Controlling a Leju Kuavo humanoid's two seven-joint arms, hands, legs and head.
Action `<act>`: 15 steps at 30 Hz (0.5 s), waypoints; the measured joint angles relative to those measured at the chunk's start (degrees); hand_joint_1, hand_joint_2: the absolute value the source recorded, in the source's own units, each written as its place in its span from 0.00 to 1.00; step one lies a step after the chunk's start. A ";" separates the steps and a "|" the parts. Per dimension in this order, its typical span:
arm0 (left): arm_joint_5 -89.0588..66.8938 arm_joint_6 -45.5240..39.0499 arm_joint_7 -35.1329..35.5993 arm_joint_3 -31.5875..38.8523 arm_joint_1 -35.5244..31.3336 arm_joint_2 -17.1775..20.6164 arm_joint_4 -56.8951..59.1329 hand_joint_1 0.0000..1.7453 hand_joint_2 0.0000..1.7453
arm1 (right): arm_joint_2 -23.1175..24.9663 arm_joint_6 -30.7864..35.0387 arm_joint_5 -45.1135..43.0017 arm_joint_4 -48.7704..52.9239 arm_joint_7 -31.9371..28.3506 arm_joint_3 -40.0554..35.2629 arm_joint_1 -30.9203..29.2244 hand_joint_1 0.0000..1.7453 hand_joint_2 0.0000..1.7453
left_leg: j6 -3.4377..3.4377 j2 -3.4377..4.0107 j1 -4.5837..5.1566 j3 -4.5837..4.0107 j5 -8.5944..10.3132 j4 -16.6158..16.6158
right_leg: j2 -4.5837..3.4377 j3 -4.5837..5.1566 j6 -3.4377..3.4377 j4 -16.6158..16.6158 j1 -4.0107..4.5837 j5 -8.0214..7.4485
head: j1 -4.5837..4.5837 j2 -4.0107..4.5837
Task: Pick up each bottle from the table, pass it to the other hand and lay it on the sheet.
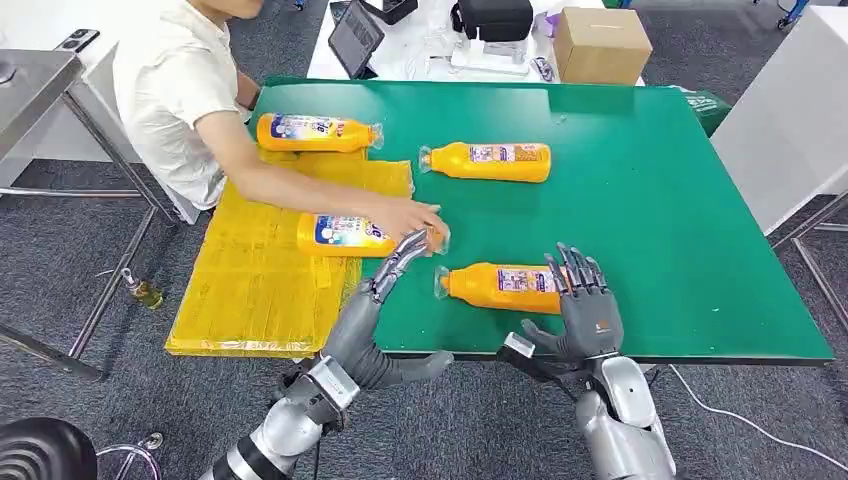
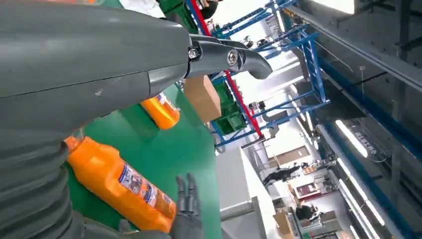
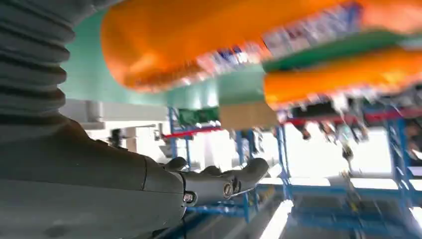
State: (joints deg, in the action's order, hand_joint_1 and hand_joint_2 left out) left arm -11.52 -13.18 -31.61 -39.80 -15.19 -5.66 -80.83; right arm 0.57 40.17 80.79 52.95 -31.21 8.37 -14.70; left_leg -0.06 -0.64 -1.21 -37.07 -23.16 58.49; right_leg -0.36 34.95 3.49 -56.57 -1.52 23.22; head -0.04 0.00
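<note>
The right hand [image 1: 588, 312] is moving above the green worktop's [image 1: 660, 210] near edge, fingers spread and holding nothing, with bare worktop beyond them. 1 orange bottle [image 1: 500, 287] is lying just beside those fingers. The left hand [image 1: 385, 300] is reaching out, fingers extended and empty, toward another bottle [image 1: 350, 235] under a person's hand [image 1: 410, 215] at the yellow sheet's [image 1: 260, 280] edge.
</note>
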 measured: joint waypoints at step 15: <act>0.19 0.17 -0.15 -0.28 -0.06 0.00 -0.09 0.00 1.00 | -5.33 0.04 0.94 -11.99 5.42 -7.38 -5.98 0.00 1.00 | 0.00 0.00 0.00 0.00 0.00 0.00 | 0.00 0.00 0.00 0.00 0.00 0.00 | -0.02 0.00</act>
State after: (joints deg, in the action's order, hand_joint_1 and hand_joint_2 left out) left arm -11.32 -13.00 -31.76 -40.09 -15.25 -5.66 -80.91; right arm -4.76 40.22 81.73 40.96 -25.79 0.99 -20.68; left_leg -0.06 -0.64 -1.20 -37.08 -23.16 58.49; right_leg -0.36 34.95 3.48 -56.57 -1.52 23.22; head -0.07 0.00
